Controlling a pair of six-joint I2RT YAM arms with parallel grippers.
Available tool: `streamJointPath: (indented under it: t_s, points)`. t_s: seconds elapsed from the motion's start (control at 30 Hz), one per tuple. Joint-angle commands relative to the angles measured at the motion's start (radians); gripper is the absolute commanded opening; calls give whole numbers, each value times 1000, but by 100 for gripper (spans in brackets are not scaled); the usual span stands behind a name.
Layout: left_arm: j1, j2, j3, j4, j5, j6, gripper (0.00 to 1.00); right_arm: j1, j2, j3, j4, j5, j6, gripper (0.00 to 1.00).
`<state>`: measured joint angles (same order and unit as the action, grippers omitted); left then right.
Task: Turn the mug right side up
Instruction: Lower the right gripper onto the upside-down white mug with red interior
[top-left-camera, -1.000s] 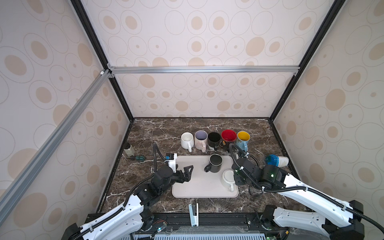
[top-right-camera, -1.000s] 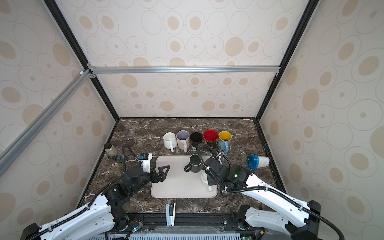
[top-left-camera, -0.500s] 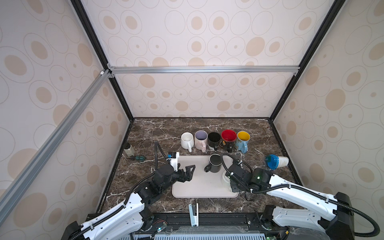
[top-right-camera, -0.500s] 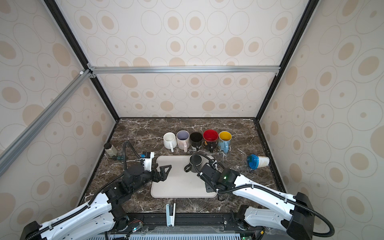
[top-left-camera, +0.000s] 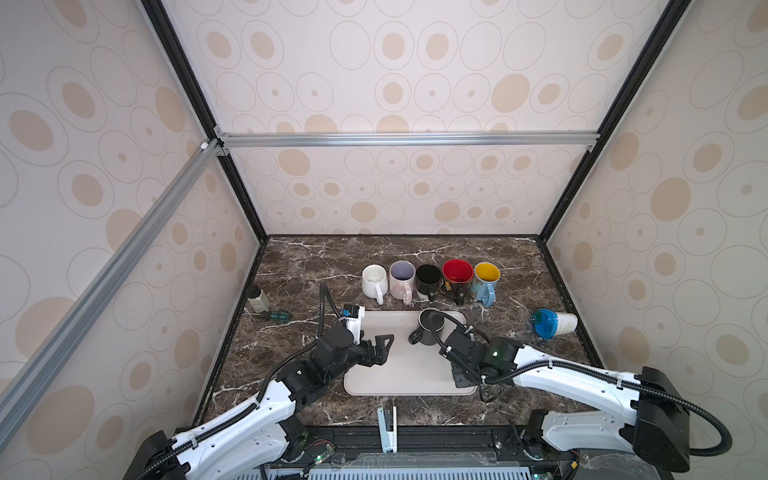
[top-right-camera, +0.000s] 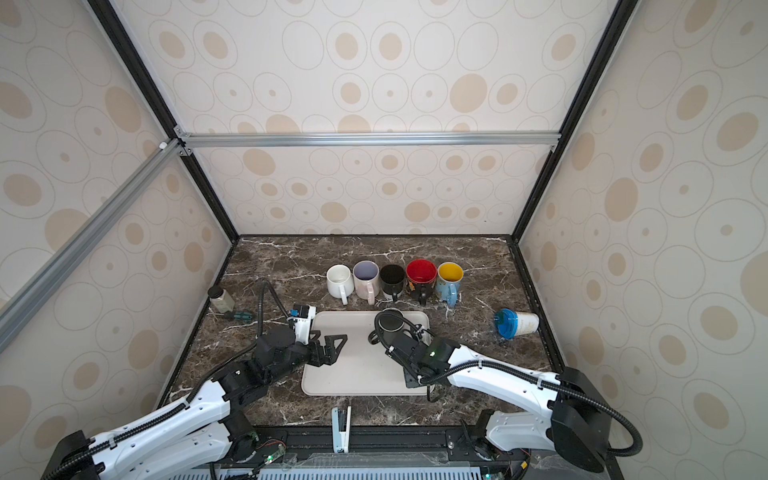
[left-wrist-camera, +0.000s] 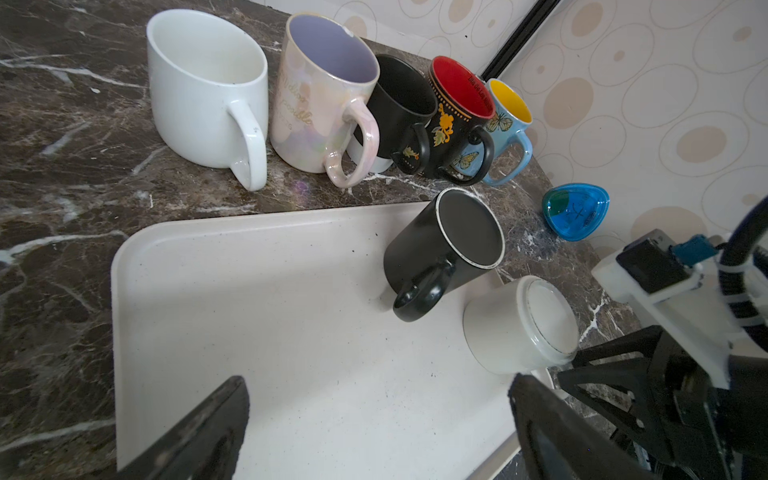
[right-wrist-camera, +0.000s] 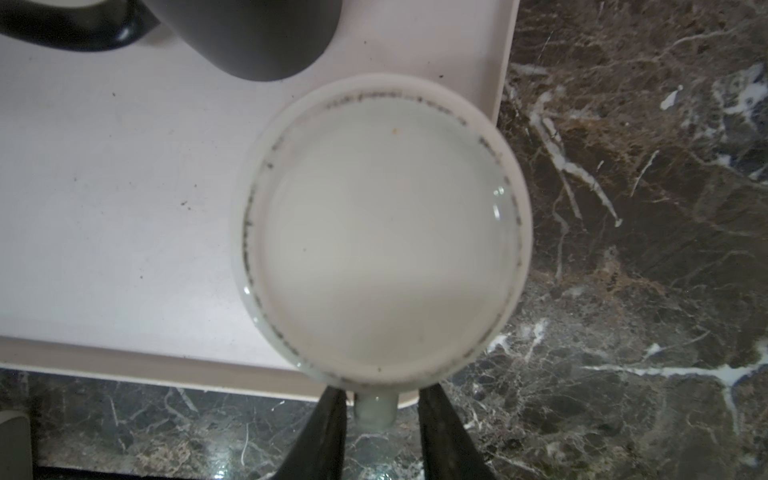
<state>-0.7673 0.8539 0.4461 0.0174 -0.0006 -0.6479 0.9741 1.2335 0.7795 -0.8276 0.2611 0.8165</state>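
Right gripper (right-wrist-camera: 380, 399) straddles the handle (right-wrist-camera: 376, 411) of the upside-down white mug (right-wrist-camera: 382, 224), frame bottom (slim gaps either side); left gripper (left-wrist-camera: 378, 382) gapes wide.

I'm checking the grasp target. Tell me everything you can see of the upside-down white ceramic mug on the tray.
The glossy white ceramic mug stands upside down, its dark-speckled foot ring up, on the near right corner of the beige tray, beside the matte black mug. Its handle juts past the tray edge, between the right gripper's fingers, slim gaps either side.

White arms (top-left-camera: 249, 415), black joints (top-left-camera: 332, 345) (ribbed cables (top-left-camera: 323, 299))
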Motion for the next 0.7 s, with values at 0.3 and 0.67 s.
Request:
streamJointPath:
  t_s: [0.3,0.67]
  points:
    - [6,19,46,31,33,32,98,5,28,-36,75,20,44,18]
    - [6,42,53,52,51,27,98,2,-29,-82,101,24,65,0]
